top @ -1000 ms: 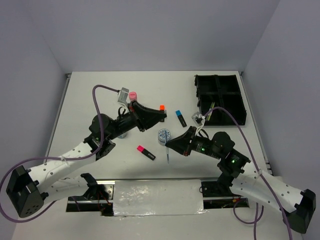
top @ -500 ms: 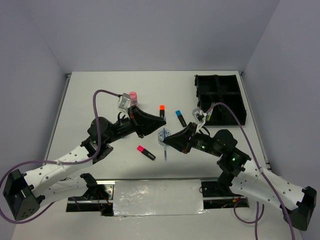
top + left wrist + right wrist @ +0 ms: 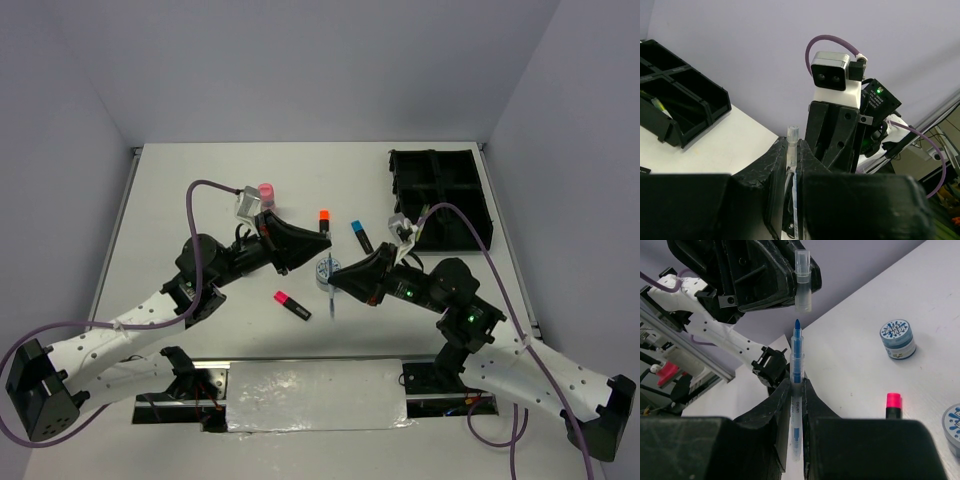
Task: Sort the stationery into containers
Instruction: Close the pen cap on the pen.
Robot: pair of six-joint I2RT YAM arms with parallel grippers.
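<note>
Top external: left arm [image 3: 120,325], right arm [image 3: 530,365] angled inward, jaws facing.

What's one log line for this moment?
left end effector: grips pen cap | right end effector: grips blue pen | state: uncapped, aligned, apart

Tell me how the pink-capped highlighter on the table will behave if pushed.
The pink-capped highlighter looks like short, hard plastic, so probably stiff and light. Lying flat on the table, it would likely slide, and swivel if pushed near one end. Its body shape is too small to judge, so rolling cannot be ruled out.
</note>
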